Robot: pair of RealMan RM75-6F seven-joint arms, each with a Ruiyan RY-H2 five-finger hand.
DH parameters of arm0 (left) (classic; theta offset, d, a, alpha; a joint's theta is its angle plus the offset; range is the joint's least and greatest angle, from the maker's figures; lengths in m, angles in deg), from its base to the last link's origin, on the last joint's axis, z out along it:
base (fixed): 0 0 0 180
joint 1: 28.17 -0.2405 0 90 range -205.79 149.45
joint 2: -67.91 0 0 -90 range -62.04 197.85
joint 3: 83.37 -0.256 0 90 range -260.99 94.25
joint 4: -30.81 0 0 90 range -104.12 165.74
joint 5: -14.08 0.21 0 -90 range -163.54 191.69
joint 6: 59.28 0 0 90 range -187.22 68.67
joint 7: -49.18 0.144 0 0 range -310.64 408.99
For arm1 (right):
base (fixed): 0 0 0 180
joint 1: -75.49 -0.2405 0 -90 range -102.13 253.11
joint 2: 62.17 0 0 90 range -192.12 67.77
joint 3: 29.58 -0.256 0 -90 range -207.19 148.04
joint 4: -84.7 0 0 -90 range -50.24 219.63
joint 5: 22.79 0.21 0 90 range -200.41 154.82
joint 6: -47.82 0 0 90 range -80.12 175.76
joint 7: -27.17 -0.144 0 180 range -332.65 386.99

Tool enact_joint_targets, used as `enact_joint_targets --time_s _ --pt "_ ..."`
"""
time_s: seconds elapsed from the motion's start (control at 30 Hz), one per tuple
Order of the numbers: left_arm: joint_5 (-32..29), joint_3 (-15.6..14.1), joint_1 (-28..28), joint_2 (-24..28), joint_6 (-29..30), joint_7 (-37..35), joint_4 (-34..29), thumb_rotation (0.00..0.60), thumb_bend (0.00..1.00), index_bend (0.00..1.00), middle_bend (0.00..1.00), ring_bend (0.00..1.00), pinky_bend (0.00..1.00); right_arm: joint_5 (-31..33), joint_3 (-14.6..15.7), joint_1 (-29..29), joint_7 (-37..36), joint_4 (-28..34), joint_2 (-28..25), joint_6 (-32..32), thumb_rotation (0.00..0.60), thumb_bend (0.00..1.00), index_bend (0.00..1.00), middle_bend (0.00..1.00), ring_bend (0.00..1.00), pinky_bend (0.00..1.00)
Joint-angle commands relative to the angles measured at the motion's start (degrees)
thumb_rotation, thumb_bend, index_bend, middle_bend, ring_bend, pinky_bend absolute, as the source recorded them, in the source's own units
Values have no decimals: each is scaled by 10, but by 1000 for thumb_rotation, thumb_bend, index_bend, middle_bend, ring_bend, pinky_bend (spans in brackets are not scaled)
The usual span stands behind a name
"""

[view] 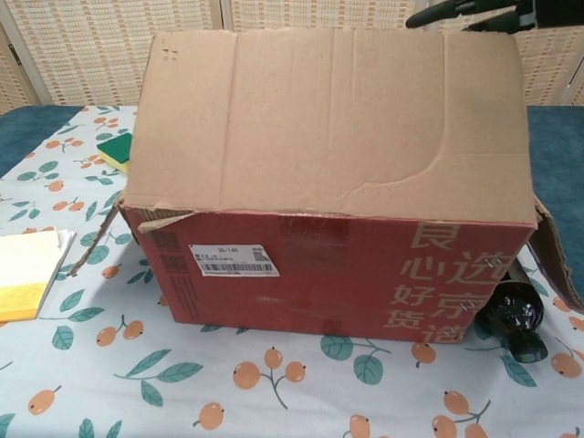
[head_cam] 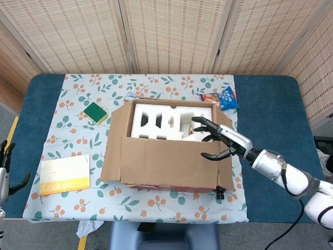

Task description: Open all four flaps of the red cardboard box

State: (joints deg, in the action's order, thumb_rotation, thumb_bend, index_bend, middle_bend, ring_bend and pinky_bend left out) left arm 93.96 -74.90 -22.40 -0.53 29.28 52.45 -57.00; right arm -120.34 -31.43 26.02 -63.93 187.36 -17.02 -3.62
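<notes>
Red cardboard with white Chinese lettering and a barcode label makes up the near wall of the box (view: 319,274), which sits in the middle of the table (head_cam: 270,104) on a floral cloth (head_cam: 78,140). Its brown front flap (view: 328,119) stands raised, tilted up toward the chest camera so that it hides the inside from that view; a curved crease runs across its right half and small holes mark its upper left corner. From the head view the left flap (head_cam: 115,140) folds outward and down, the far flap lies back, and the right flap hangs at the side with a torn edge. White foam packing (head_cam: 164,121) with cut-out slots fills the open top. The right hand (head_cam: 218,141) reaches over the box's right side, its fingers spread and curled, the lower ones at the top edge of the front flap; whether they grip it cannot be told. The left hand (head_cam: 6,166) hangs at the far left edge, off the table, fingers apart and holding nothing. A green sponge (head_cam: 95,112), a yellow book (head_cam: 65,174) and a blue snack packet (head_cam: 221,99) lie around the box, and a black round object (view: 513,315) rests by its lower right corner.
</notes>
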Motion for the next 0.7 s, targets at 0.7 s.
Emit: enact_joint_targets --time_s 0.7 --pt "41 -15 -8 6 26 3 -25 600 347 0 0 0 1 -100 43 145 264 310 -178 -66 600 367 0 0 77 338"
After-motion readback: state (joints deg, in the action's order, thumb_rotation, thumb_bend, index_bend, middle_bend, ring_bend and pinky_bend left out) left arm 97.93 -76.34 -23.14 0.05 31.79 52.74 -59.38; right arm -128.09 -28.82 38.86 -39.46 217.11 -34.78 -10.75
